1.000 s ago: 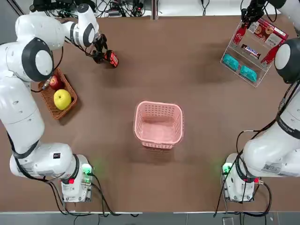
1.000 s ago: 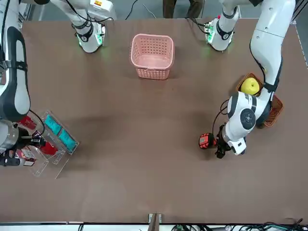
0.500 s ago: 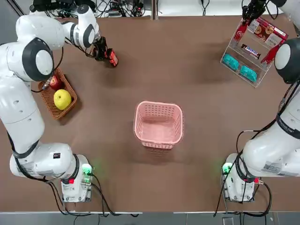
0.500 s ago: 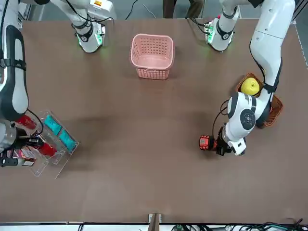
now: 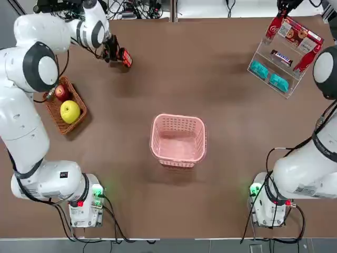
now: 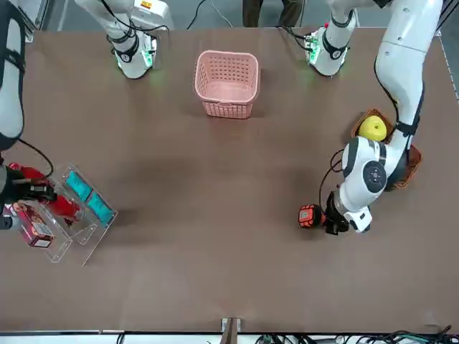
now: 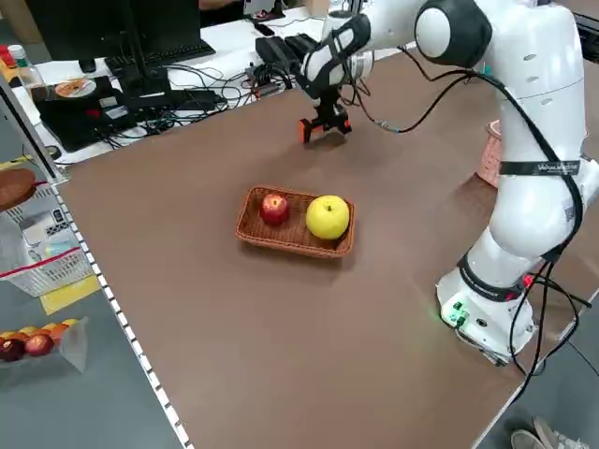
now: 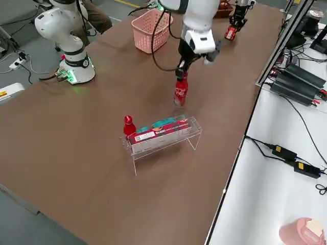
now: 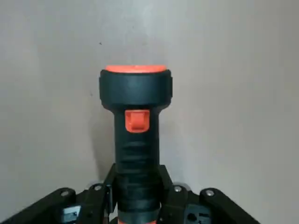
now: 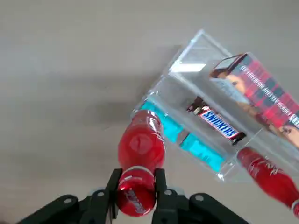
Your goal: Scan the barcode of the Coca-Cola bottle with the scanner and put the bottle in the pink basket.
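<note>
The top view looks down from overhead on the desk point(image 5: 158, 211), the front view faces the robot from across it, and both share the pink basket point(image 5: 178, 139); the side views look diagonally down from opposite raised sides, while each wrist view sits close in over its own jaws
</note>
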